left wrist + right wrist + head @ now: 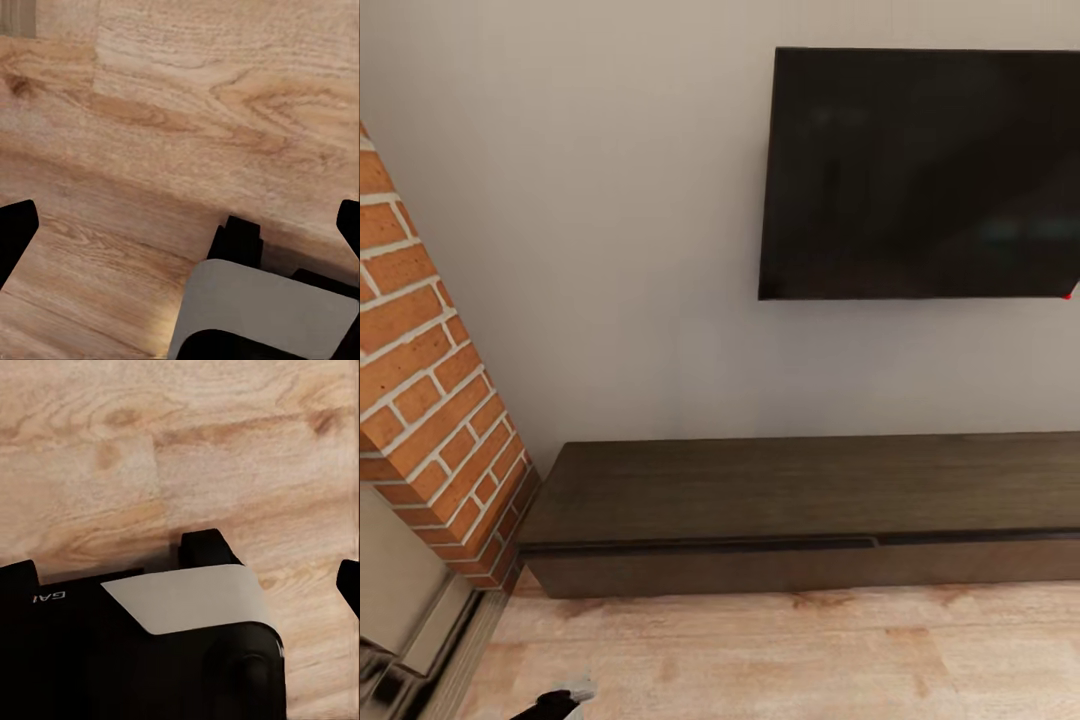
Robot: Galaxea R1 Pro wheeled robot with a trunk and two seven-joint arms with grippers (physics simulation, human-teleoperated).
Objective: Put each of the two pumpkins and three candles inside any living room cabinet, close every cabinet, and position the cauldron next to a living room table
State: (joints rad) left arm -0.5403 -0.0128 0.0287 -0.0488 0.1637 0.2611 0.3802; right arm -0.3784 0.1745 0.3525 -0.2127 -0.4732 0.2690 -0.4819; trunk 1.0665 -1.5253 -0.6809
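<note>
- Standing against the pale wall [610, 250], the cabinet [800, 490] is long, low and dark brown; its drawer fronts sit flush, top bare.
- Black screen [925, 175] mounted above it.
- Brick column [430, 400] at the cabinet's left end.
- Light wood floor [790, 655] throughout.
- Left gripper [180, 225]: fingers spread wide, holding nothing, over the floor.
- Right gripper [187, 581]: likewise spread and empty, above the robot's base [150, 652].

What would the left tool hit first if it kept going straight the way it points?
Most likely the wooden floor, which lies straight ahead of the left tool in its wrist view. Nothing else shows in that line, though depth is unclear.
</note>
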